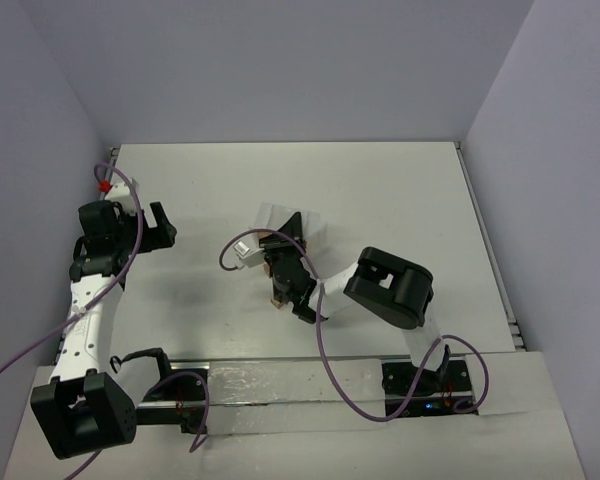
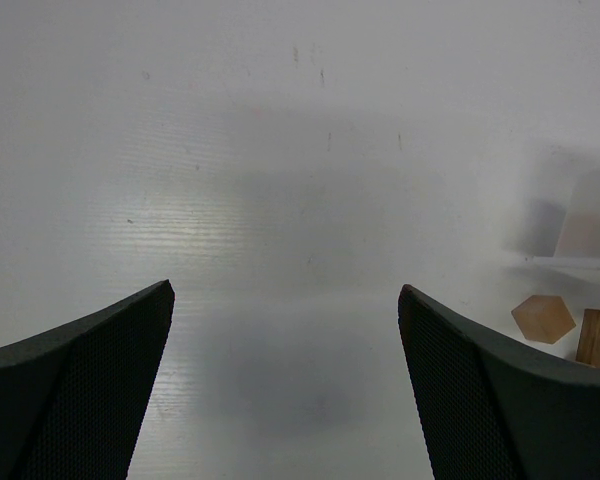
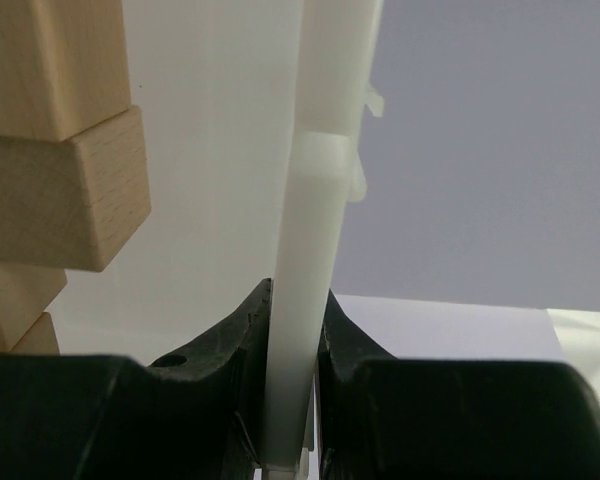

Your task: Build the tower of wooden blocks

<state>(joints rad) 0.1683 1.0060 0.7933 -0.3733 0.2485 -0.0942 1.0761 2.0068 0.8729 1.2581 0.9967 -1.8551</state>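
Observation:
My right gripper (image 3: 298,290) is shut on the thin wall of the white translucent bin (image 3: 315,180), which it holds off the table near the middle (image 1: 272,218). Wood blocks (image 3: 60,190) press against the bin's inner side at the left of the right wrist view. From the top, a tan block (image 1: 277,296) shows just below the gripper (image 1: 285,250). Two more wood blocks (image 2: 543,318) lie on the table at the right of the left wrist view. My left gripper (image 2: 285,290) stands wide open over bare table at the far left (image 1: 166,228). No tower shows in any view.
The white table (image 1: 380,200) is walled by pale panels on three sides. A metal rail (image 1: 280,385) runs along the near edge by the arm bases. Purple cables (image 1: 330,370) loop from both arms. In the left wrist view the bin (image 2: 592,215) shows blurred at the far right.

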